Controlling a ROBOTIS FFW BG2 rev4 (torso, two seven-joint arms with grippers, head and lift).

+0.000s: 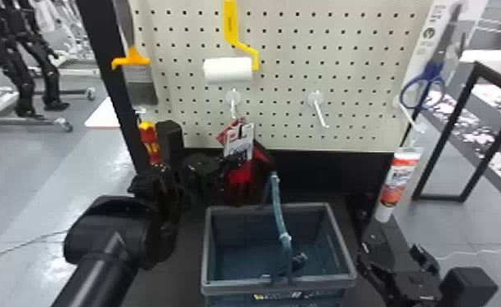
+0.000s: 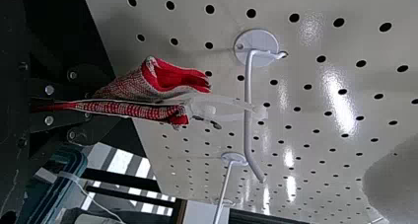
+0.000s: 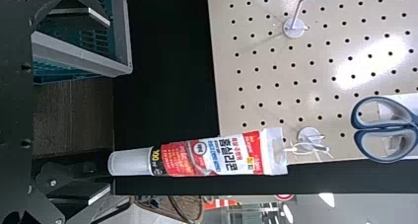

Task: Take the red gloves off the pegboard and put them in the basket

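Left gripper (image 1: 229, 161) first, folks: we see it at the hanging red gloves (image 1: 241, 179), its flat black fingers pinched together around them. We follow its arm (image 1: 106, 261) in from the bottom edge of the head view, rising forward at a slant, with the wrist turned in toward the middle, and just beyond it we spot a red-and-yellow handle (image 1: 150, 141) hanging by the left post. Over to the left wrist view, where we get the pinch up close: gloves between the fingers, and their clear hanging tab looped around the white hook (image 2: 248, 95). So the gloves are on the pegboard (image 1: 286, 41), below the yellow paint roller (image 1: 229, 70) and just behind the basket's far rim. Moving right, we come to the grey-rimmed basket (image 1: 237, 287). Its blue-green handle (image 1: 280, 220) stands up over the opening, and low inside, near the handle, we catch something small and dark, too blurred for us to name. Right of that, we have the right gripper (image 1: 394, 255) beside the basket, fingers spread wide with nothing between them. Behind it we see a tube (image 1: 398, 179) hanging from a hook, with blue-handled scissors (image 1: 425, 83) above.
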